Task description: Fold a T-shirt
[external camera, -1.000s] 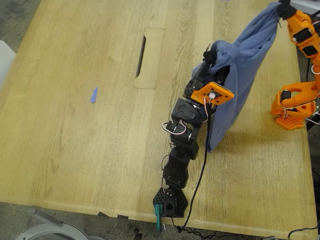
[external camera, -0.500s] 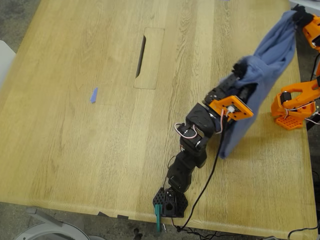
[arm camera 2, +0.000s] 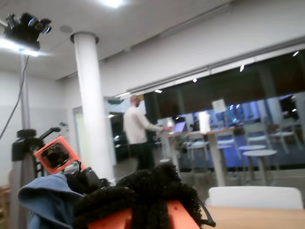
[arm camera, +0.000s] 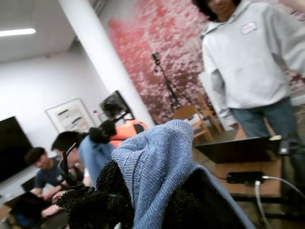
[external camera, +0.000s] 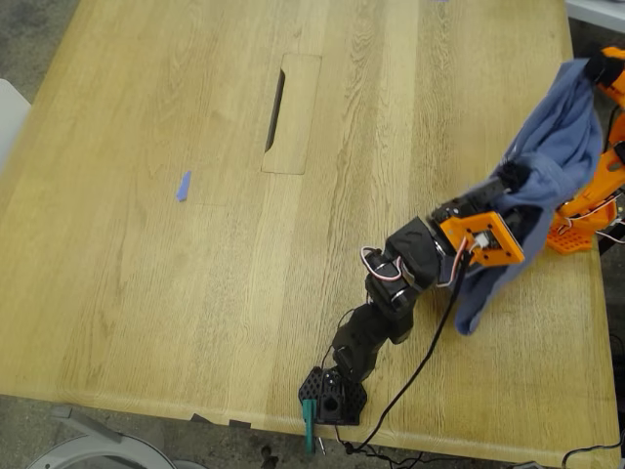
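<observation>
A slate-blue T-shirt (external camera: 559,147) is hanging bunched in the air between two small robot arms, over a pale wooden table (external camera: 176,293). In the exterior view it is sitting at about 3 o'clock and is drooping in a loose swag, with its lowest fold dangling near the tabletop at about 4 o'clock. My first gripper (external camera: 508,178) – on the black arm that is rising from a base at 6 o'clock – is pinching a fold of the shirt's middle; the first wrist view is showing blue knit squeezed between its fuzzy black jaws, which are closed on the cloth. My second gripper (external camera: 605,66), on the orange arm at 2 o'clock, is holding the shirt's upper end with its jaws closed on it. The shirt's printed chest is not showing. A scrap of blue tape (external camera: 183,186) is lying well apart at 9 o'clock, and a long cable slot (external camera: 276,98) is lying near 11 o'clock. A person in a grey hoodie (arm camera: 248,62) is standing in the background of the first wrist view.
</observation>
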